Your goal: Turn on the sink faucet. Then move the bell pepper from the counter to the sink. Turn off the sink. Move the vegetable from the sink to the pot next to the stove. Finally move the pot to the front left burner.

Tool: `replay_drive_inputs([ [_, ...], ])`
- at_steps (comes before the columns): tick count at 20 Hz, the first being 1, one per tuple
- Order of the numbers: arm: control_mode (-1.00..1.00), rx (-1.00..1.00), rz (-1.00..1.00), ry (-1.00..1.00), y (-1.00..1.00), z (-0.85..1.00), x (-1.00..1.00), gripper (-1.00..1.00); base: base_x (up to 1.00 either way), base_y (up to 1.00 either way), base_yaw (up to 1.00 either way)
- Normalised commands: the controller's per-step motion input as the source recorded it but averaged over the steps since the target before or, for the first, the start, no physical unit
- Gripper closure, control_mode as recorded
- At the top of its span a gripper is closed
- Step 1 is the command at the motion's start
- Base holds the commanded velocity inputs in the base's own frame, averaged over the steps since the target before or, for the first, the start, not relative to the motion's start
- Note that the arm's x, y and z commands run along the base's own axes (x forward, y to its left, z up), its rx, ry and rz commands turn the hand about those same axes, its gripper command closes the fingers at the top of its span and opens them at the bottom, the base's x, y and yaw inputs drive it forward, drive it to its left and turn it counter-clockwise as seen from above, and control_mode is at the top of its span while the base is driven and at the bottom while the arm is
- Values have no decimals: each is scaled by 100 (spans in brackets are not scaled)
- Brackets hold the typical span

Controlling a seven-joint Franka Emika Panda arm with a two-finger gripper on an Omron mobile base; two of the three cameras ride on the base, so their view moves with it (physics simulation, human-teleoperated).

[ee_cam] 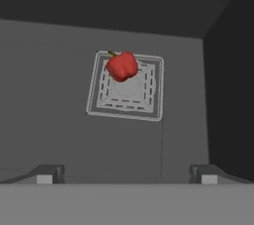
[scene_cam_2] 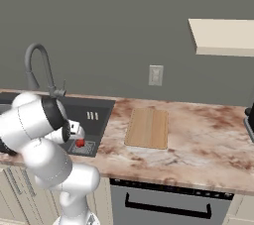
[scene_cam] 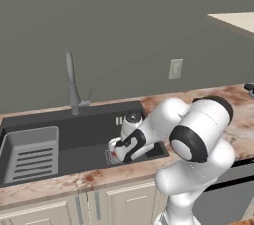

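Note:
The red bell pepper [ee_cam: 121, 66] lies on the square drain grate [ee_cam: 149, 105] at the bottom of the dark sink [scene_cam: 84, 130]. My gripper [ee_cam: 126, 173] hangs inside the basin a short way from the pepper, open, with nothing between its fingertips [ee_cam: 47, 174]. From the right base view, the pepper [scene_cam_2: 80, 143] shows just under my hand [scene_cam_2: 74, 130]. The sink faucet [scene_cam: 72, 83] stands upright behind the basin, its small lever at the base. The pot and the stove are out of view.
A lighter grey slotted tray insert [scene_cam: 31, 154] fills the left part of the sink. A wooden cutting board [scene_cam_2: 147, 127] lies on the marble counter [scene_cam_2: 198, 140] right of the sink. The basin's right wall [ee_cam: 228, 85] stands close to the gripper.

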Motion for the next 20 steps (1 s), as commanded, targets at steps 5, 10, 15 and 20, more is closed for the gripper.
replay_drive_inputs([
  [5, -100, -1, 0, 0, 0, -12, 10, -100, 0, 0, 0],
  [10, -100, 0, 0, 1, 2, -8, 13, -100, 0, 0, 0],
  [15, -100, 0, 0, 3, 2, -9, 13, -100, 0, 0, 0],
  [20, -100, 0, 0, 4, 6, -12, 16, -100, 0, 0, 0],
])
